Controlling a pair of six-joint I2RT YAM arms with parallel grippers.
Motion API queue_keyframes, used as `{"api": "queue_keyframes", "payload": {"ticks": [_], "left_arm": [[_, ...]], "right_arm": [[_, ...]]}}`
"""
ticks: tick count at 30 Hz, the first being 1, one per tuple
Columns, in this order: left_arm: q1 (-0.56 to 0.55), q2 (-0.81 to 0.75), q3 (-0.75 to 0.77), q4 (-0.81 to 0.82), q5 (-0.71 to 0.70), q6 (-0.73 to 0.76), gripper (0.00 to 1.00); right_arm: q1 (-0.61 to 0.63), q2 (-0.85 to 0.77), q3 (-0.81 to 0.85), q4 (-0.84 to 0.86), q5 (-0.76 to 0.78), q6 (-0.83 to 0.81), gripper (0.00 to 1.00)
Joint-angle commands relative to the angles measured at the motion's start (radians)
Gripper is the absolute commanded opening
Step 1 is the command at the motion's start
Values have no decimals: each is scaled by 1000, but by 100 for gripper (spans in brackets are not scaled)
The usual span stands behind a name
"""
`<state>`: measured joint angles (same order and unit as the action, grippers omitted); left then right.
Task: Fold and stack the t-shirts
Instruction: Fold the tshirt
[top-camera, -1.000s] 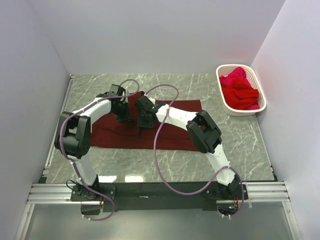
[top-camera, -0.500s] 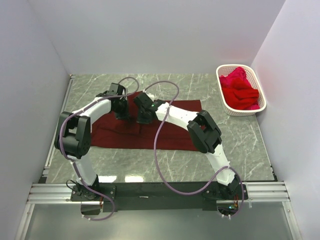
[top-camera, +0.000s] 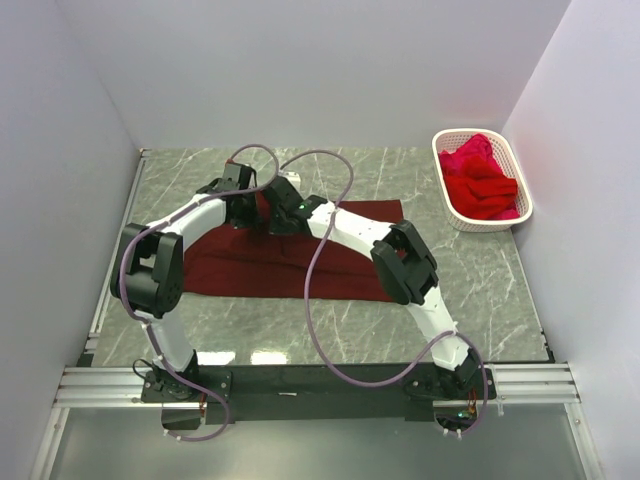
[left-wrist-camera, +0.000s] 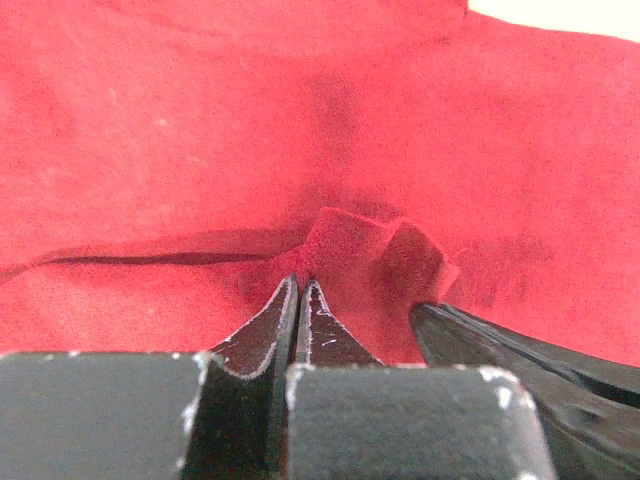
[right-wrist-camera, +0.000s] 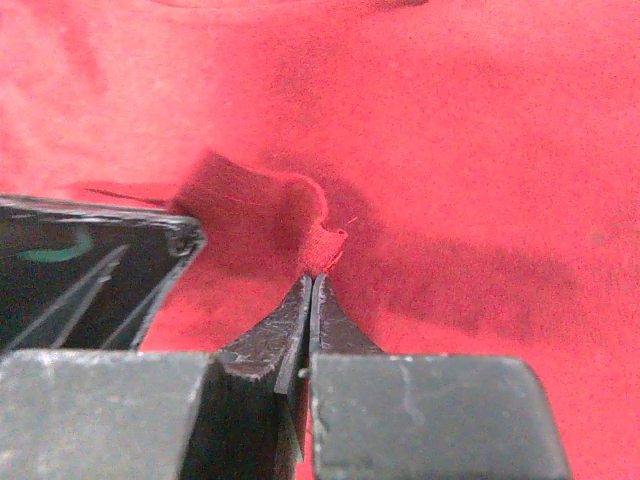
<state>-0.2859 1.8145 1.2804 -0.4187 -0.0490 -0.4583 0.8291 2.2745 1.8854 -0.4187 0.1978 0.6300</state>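
A dark maroon t-shirt (top-camera: 330, 265) lies spread flat on the marble table. Both grippers sit close together over it, in from its far edge. My left gripper (top-camera: 247, 205) is shut on a pinched fold of the shirt (left-wrist-camera: 345, 240), seen at its tips (left-wrist-camera: 300, 285) in the left wrist view. My right gripper (top-camera: 283, 208) is shut on a small raised tuft of the same cloth (right-wrist-camera: 325, 245) at its tips (right-wrist-camera: 312, 280). Each wrist view shows the other gripper's finger beside it. Brighter red t-shirts (top-camera: 478, 180) lie heaped in the basket.
A white slotted basket (top-camera: 448, 205) stands at the far right by the wall. Grey walls close the table on left, back and right. Purple cables (top-camera: 320, 250) loop over the shirt. Bare marble (top-camera: 470, 280) lies right of the shirt and along the near edge.
Both grippers have moved toward the far edge of the table, drawing the shirt's cloth with them; the fold under them has shifted back.
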Motion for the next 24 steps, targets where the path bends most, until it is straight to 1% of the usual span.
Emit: {"api": "queue_keyframes", "payload": {"ticks": [1, 4, 10, 21, 24], "left_arm": [[-12, -40, 8, 64, -106, -39, 1], [-15, -38, 8, 70, -158, -54, 1], [-19, -27, 4, 80, -219, -69, 1], [-32, 6, 19, 89, -264, -86, 2], [-33, 6, 10, 95, -275, -91, 3]], "right_arm": [[5, 19, 44, 46, 48, -53, 0], [5, 29, 50, 60, 54, -81, 0], [4, 39, 47, 95, 77, -110, 0], [5, 63, 80, 123, 112, -165, 0], [1, 59, 73, 127, 132, -179, 15]]}}
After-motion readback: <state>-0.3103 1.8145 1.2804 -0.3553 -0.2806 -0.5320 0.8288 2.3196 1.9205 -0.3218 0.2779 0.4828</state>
